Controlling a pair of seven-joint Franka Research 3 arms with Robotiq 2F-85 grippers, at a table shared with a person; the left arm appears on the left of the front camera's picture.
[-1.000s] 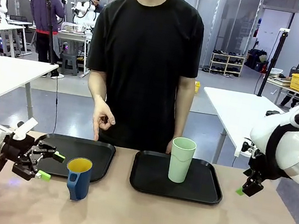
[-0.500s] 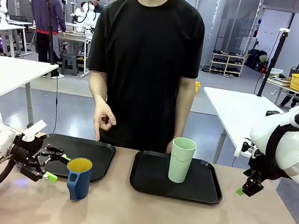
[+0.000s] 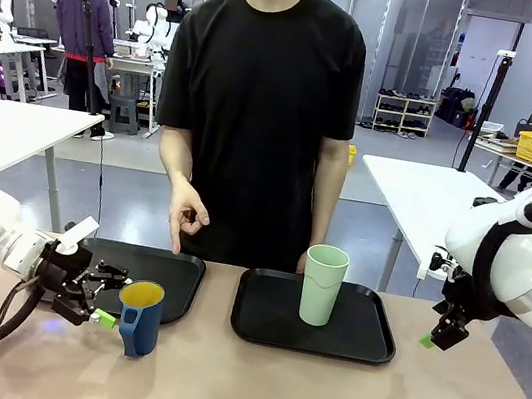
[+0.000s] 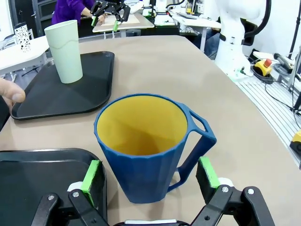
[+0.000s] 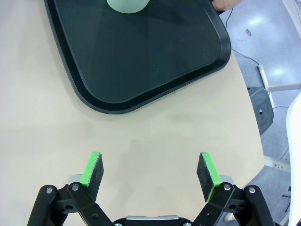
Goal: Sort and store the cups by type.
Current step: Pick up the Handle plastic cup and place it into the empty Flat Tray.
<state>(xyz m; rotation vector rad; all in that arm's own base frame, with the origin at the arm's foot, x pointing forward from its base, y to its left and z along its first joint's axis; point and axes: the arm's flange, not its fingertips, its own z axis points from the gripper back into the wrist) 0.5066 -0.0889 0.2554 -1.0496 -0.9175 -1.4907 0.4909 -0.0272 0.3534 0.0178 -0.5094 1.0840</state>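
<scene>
The left gripper [image 3: 109,298] is spread wide, its pads flanking the blue cup [image 3: 139,316] on the table without touching. The green tumbler [image 3: 322,284] is seen on the right tray [image 3: 365,342]. The right gripper [image 5: 150,172] is held open above bare table.

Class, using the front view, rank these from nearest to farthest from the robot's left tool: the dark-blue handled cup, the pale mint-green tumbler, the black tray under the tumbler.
1. Dark-blue handled cup with yellow inside: right beside the left tool, on the bare table.
2. Black tray under the tumbler: its near edge lies past the middle.
3. Pale mint-green plastic tumbler: upright on that tray.
</scene>
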